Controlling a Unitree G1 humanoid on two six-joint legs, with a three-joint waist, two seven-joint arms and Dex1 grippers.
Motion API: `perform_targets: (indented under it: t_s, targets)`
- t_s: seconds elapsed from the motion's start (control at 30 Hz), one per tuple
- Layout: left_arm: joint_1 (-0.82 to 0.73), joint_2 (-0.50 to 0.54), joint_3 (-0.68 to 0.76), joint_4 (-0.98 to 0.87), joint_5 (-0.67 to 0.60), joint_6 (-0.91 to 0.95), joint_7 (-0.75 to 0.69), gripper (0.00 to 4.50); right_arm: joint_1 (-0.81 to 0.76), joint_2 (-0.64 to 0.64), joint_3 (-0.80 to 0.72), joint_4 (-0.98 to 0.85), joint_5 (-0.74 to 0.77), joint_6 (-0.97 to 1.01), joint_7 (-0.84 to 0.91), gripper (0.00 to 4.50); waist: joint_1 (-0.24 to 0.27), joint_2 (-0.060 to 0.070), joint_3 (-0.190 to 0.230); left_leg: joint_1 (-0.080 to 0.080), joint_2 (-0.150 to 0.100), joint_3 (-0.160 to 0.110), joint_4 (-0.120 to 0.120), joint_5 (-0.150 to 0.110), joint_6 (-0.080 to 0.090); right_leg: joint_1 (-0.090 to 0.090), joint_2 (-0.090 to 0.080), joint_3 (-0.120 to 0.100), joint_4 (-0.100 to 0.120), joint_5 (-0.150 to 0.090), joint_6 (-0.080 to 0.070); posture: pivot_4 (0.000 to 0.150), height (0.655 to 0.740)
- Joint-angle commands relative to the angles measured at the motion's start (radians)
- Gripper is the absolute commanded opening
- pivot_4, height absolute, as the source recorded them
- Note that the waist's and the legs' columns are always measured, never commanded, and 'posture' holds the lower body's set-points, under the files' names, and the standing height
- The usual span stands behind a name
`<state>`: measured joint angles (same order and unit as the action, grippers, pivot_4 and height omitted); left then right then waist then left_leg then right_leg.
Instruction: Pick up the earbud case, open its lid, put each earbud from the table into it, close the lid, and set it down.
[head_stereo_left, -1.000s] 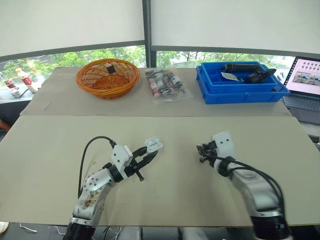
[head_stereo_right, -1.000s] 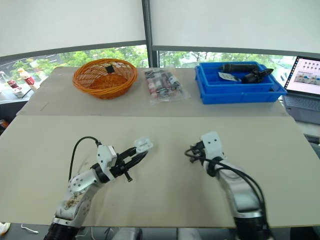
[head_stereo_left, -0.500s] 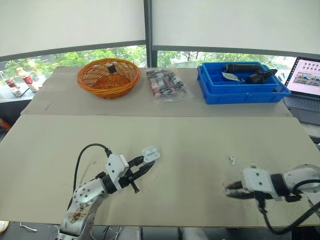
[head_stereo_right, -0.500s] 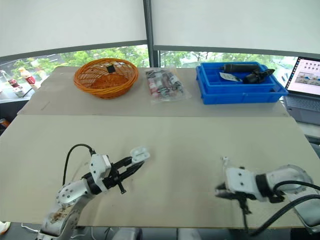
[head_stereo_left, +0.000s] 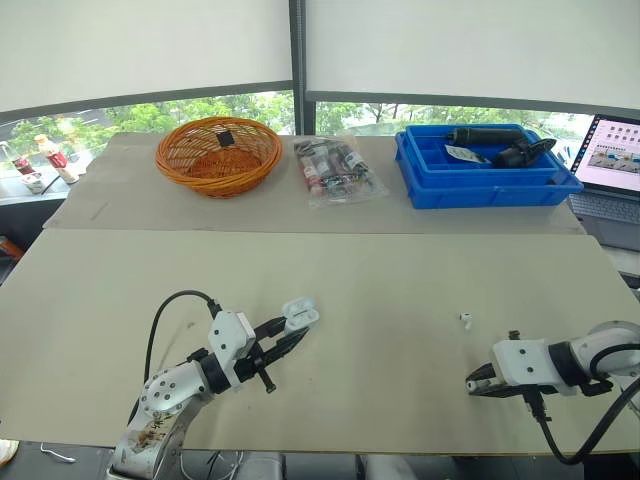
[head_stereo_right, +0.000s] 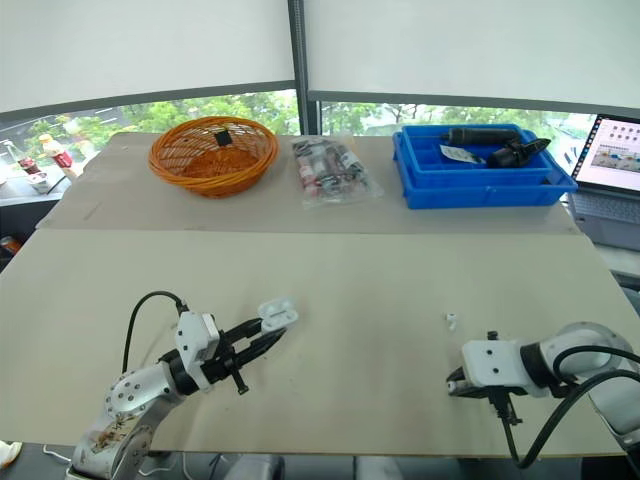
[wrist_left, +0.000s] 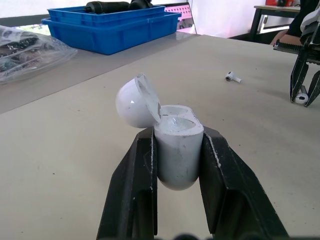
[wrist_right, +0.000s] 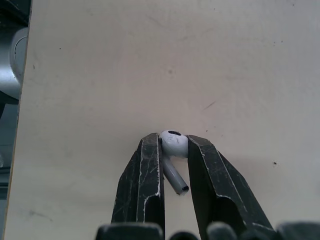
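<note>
Earbud case (wrist_left: 177, 150) sides hidden under left gripper (head_stereo_left: 288, 330) fingers (wrist_left: 140, 190), clenched on its body; sockets inside hard to make out. Lid (wrist_left: 135, 100) hinged open, tipped back. Long axis in line with the fingers, rounded base toward the table, mouth aimed up. Held off the table (head_stereo_left: 380, 260), well short of the bin and to its left. Right gripper (head_stereo_left: 470, 385) pinching one earbud (wrist_right: 173, 145) by its head, stem trailing toward the wrist; contact with the table unclear. Second earbud (head_stereo_left: 465, 319) lying loose between that gripper and the bin, well clear of the bin.
</note>
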<state>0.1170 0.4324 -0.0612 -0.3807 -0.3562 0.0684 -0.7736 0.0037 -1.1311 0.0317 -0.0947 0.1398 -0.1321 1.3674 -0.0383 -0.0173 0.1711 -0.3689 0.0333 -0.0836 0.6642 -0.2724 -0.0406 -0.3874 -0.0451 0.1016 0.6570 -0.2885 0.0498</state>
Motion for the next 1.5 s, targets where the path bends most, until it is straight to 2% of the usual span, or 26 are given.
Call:
perform_targets:
  t_s: [0.03,0.07,0.13,0.27,0.3,0.43,0.6,0.73,0.8,1.1,1.4,1.5]
  targets:
    - [-0.003,-0.001,0.003,-0.043,-0.018,-0.003,0.004,0.61,-0.025,-0.002,0.025,0.024,-0.009,0.011,0.023,0.32,0.0,0.0,0.0,0.0,0.0,0.0,0.0,0.0,0.0,0.0,0.0,0.0,0.0,0.0,0.0,0.15,0.7282]
    - [-0.003,-0.001,0.003,-0.043,-0.018,-0.003,0.004,0.61,-0.031,-0.001,0.029,0.032,-0.01,0.017,0.024,0.32,0.0,0.0,0.0,0.0,0.0,0.0,0.0,0.0,0.0,0.0,0.0,0.0,0.0,0.0,0.0,0.15,0.7282]
    - [-0.004,-0.001,0.003,-0.043,-0.018,-0.002,0.005,0.61,-0.042,0.002,0.035,0.044,-0.01,0.021,0.026,1.41,0.0,0.0,0.0,0.0,0.0,0.0,0.0,0.0,0.0,0.0,0.0,0.0,0.0,0.0,0.0,0.15,0.7282]
    - [0.0,0.0,0.003,-0.045,-0.017,-0.001,0.007,0.61,-0.056,0.001,0.039,0.067,-0.022,-0.015,0.021,2.7,0.002,0.0,0.0,0.0,0.0,0.0,0.0,0.0,0.0,0.0,0.0,0.0,0.0,0.0,0.0,0.15,0.7282]
    - [0.002,0.0,0.002,-0.046,-0.016,-0.002,0.007,0.61,-0.053,-0.001,0.034,0.064,-0.015,-0.016,0.023,2.74,0.004,0.0,0.0,0.0,0.0,0.0,0.0,0.0,0.0,0.0,0.0,0.0,0.0,0.0,0.0,0.15,0.7282]
    - [0.009,0.003,0.003,-0.047,-0.017,-0.002,0.007,0.61,-0.019,-0.028,-0.034,-0.023,0.041,0.057,0.013,2.74,0.011,0.0,0.0,0.0,0.0,0.0,0.0,0.0,0.0,0.0,0.0,0.0,0.0,0.0,0.0,0.15,0.7282]
    - [0.015,0.005,0.005,-0.045,-0.018,-0.003,0.005,0.61,0.036,-0.081,-0.115,-0.214,0.087,0.241,-0.008,2.74,0.016,0.002,0.0,0.0,0.0,0.0,0.0,0.0,0.0,0.0,0.0,0.0,0.001,0.0,0.0,0.15,0.7282]
    - [0.02,-0.002,-0.01,-0.047,-0.011,-0.001,0.01,0.61,0.042,-0.186,-0.084,-0.44,-0.025,0.51,-0.072,2.74,0.018,0.002,0.0,0.0,0.0,0.0,0.0,0.0,0.0,0.0,0.0,0.0,0.001,0.0,0.0,0.15,0.7282]
    - [0.021,-0.005,-0.018,-0.05,-0.01,0.0,0.012,0.61,0.026,-0.218,-0.04,-0.488,-0.066,0.568,-0.082,2.74,0.021,0.002,0.0,0.0,0.0,0.0,0.0,0.0,0.0,0.0,0.0,0.0,0.001,0.0,0.0,0.15,0.7282]
    - [0.025,-0.004,-0.027,-0.05,-0.006,-0.003,0.02,0.61,-0.115,-0.183,0.179,-0.431,-0.217,0.559,-0.082,2.74,0.022,0.002,0.0,0.0,0.0,0.0,0.0,0.0,0.0,-0.001,0.0,0.0,0.0,0.0,0.0,0.15,0.7282]
    - [0.03,-0.005,-0.031,-0.051,-0.003,-0.006,0.025,0.61,-0.179,-0.141,0.239,-0.382,-0.24,0.545,-0.038,2.74,0.021,0.002,0.0,0.0,0.0,0.0,0.0,0.0,0.0,-0.001,0.0,0.0,0.0,0.0,0.0,0.15,0.7282]
    - [0.028,-0.006,-0.032,-0.049,-0.002,-0.008,0.025,0.61,-0.18,-0.132,0.247,-0.369,-0.247,0.541,-0.029,1.87,0.02,0.002,0.0,0.0,0.0,0.0,0.0,0.0,0.0,-0.001,0.0,0.0,0.0,0.0,0.0,0.15,0.7282]
